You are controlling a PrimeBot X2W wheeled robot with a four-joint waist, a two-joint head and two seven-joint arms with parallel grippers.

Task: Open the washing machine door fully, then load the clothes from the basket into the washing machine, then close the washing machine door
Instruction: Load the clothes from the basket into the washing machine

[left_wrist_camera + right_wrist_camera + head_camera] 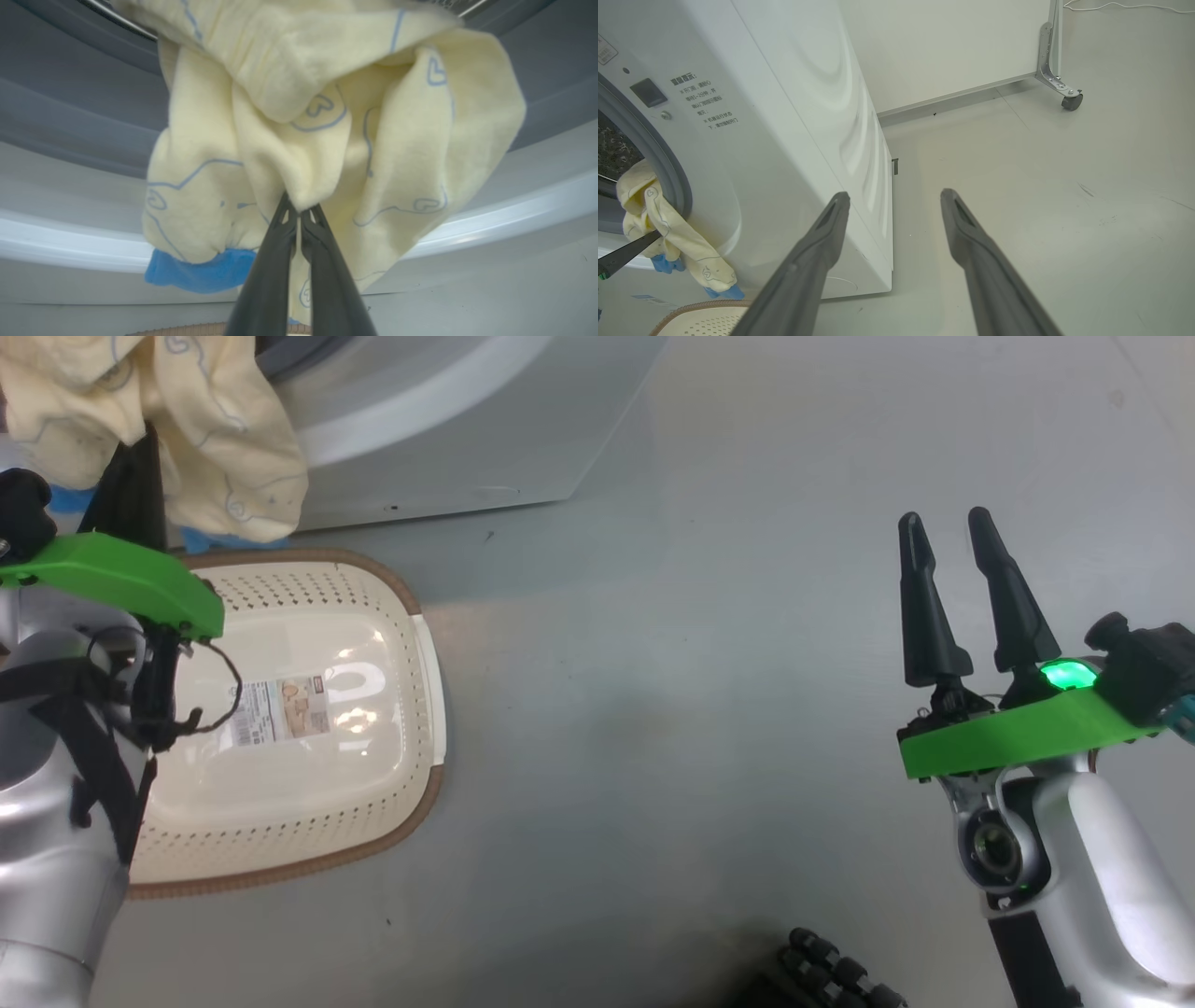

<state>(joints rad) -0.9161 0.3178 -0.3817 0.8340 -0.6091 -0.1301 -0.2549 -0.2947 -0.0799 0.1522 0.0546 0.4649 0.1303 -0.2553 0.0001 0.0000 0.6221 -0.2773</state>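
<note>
Left tool [299, 212], clamped on the clothes [327, 116] hanging over the lip of the washing machine [784, 116], should carry them deep inside before releasing; right tool [945, 521] stands open, well apart.

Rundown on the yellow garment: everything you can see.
The clothes: soft pale yellow fabric with blue line drawings of hearts and bright blue patches. They are bunched and hang out of the washing machine opening, draped over its grey gasket and down the white front. The left gripper is shut on a fold; the blue ends dangle by the basket rim.
</note>
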